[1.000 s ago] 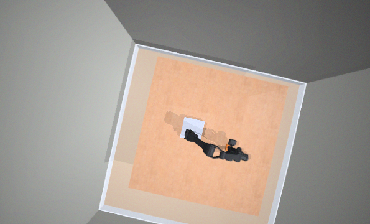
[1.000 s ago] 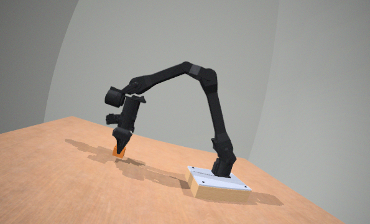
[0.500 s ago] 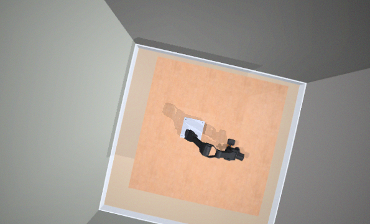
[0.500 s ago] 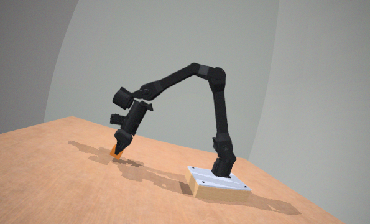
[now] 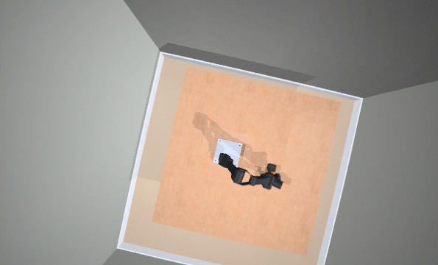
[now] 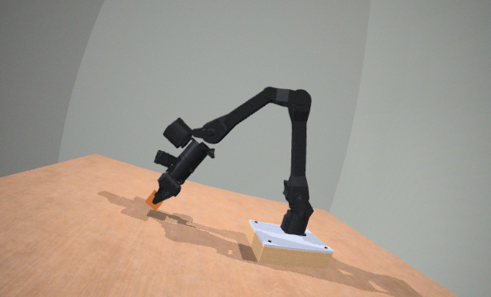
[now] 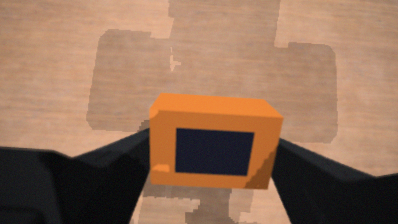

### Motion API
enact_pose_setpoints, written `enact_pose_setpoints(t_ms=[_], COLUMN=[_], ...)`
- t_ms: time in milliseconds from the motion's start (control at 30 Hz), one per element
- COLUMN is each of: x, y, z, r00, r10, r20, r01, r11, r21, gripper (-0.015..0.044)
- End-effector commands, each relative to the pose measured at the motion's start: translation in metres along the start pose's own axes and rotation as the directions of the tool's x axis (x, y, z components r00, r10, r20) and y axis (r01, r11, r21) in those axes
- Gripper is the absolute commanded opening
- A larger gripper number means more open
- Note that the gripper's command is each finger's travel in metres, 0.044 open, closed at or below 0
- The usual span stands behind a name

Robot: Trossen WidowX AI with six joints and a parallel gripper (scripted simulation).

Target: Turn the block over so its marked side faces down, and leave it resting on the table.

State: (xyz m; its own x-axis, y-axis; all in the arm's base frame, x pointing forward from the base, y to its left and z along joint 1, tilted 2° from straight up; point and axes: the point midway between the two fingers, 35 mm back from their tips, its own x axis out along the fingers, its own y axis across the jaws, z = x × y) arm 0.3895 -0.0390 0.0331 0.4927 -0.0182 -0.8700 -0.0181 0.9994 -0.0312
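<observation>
The orange block point(image 5: 273, 172) point(image 6: 152, 200) point(image 7: 215, 104) is held between the two black fingers, one on each short end in the wrist view. Its marked side, a dark navy rectangle point(image 7: 215, 152), faces back toward the wrist camera. In the exterior view the block is tilted, with a corner pointing down, and its shadow lies apart from it, a little above the table point(image 6: 63, 247). My gripper point(image 6: 157, 200) point(image 7: 211, 139) is shut on the block and slants down toward the left in the exterior view. In the top view the arm hides most of the block.
The arm's base plate point(image 5: 229, 146) point(image 6: 307, 244) stands on a light wooden block point(image 6: 295, 256), to the right of the gripper in the exterior view. The arm's shadows fall across the table. A pale raised border point(image 5: 139, 126) surrounds the area in the top view.
</observation>
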Motion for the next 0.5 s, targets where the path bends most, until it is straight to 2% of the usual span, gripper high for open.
enact_pose_setpoints(t_ms=[0, 233, 467], x=[-0.004, -0.003, 0.013], y=[0.001, 0.001, 0.001], z=[-0.001, -0.001, 0.000], r00=[0.998, 0.996, 0.983], r10=[0.004, 0.005, 0.018], r20=[0.070, 0.086, 0.184], r01=[-0.003, -0.004, -0.016], r11=[1.000, 1.000, 1.000], r21=[-0.009, -0.010, -0.012], gripper=[0.0000, 0.0000, 0.0000])
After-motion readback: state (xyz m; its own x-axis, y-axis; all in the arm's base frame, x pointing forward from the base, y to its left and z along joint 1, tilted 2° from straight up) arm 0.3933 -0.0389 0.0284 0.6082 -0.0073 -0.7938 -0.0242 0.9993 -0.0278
